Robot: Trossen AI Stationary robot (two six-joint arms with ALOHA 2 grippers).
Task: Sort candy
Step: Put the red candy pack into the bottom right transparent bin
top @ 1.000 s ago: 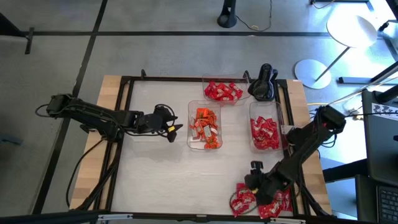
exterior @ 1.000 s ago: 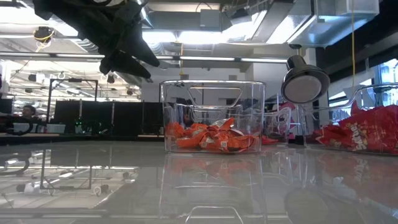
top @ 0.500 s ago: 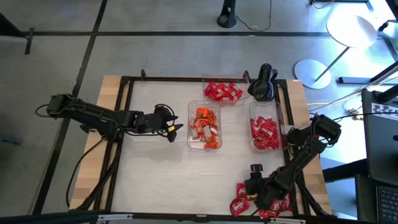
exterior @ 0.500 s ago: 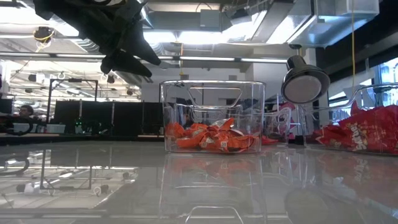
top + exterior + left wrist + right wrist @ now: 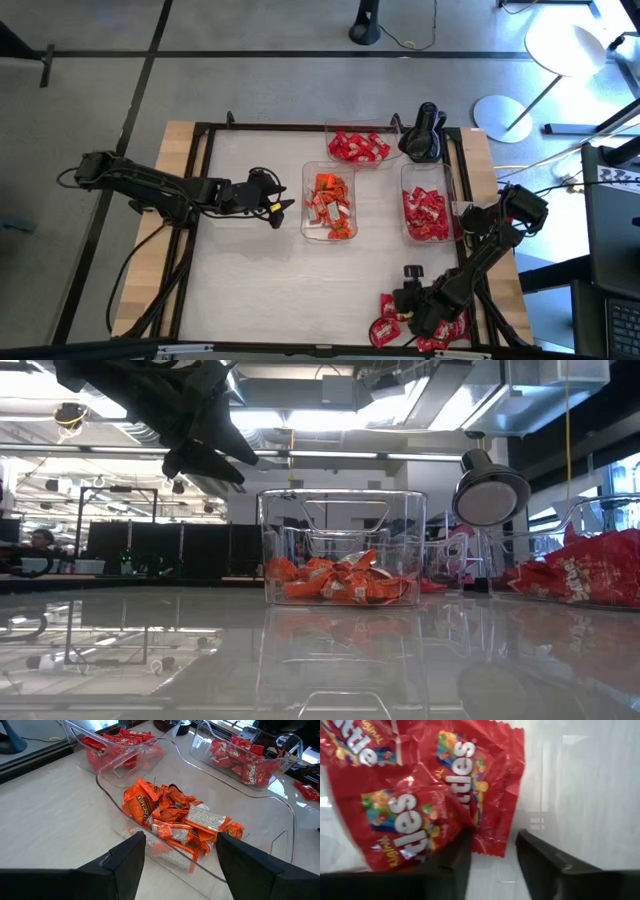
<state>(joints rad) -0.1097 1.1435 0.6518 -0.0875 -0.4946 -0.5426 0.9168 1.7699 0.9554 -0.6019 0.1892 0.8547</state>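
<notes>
Loose candy pile [image 5: 420,325] partly hidden under the right arm, near the high view's bottom edge. Right pincer [image 5: 492,852]: fingertips overlap a red packet [image 5: 445,795]; grip unclear. Packet's left side blurred.

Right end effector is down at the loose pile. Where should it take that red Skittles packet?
Pinch the red Skittles packet at its free lower corner, coming straight down: it lies flat, overlapping another, and that corner already sits between the right end effector fingers.

overhead straight down on table, low cam level across tabletop, both wrist cams close, orange-candy tray [image 5: 329,202] shared by overhead, low, left wrist
</notes>
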